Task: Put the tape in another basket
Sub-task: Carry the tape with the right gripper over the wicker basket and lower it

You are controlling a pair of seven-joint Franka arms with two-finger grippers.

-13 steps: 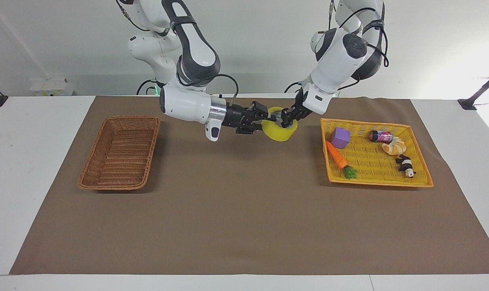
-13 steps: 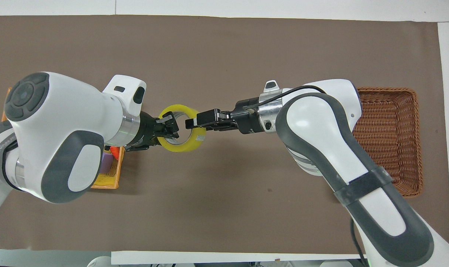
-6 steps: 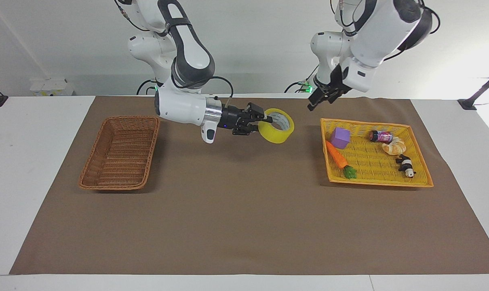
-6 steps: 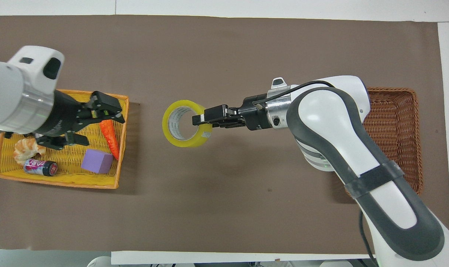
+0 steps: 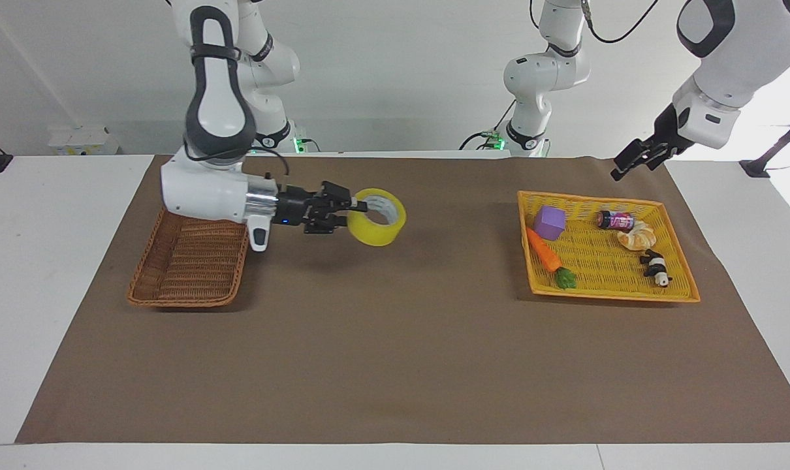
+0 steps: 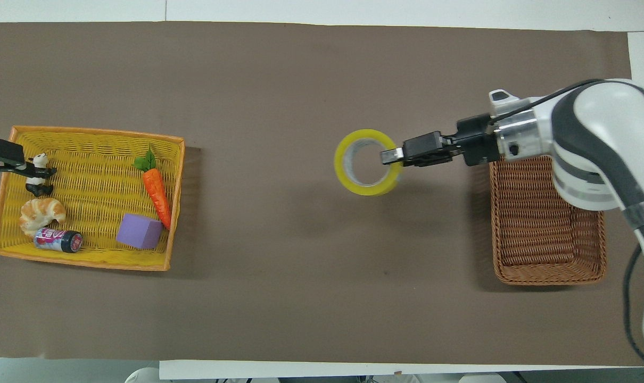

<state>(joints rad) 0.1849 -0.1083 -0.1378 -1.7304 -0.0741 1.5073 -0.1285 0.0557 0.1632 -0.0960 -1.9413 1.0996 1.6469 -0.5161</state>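
The right hand [image 5: 352,207] pinches the wall of the tape [image 5: 377,226], one finger through its core, holding the roll in the air over the table [image 5: 395,339]. The basket [image 5: 192,264] lies back along this arm, under its wrist, so the coming move is likely a pull-back. The left hand [image 5: 630,163] waits over the yellow tray's [image 5: 614,290] corner; its fingers are open, but I cannot tell how wide.

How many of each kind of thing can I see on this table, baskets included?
Baskets: 2, brown basket, yellow tray basket
Tape: 1, tape
Cube: 1, purple cube
Toy foods: 2, carrot, croissant
Can: 1, can
Panda: 1, panda figure
Total: 8
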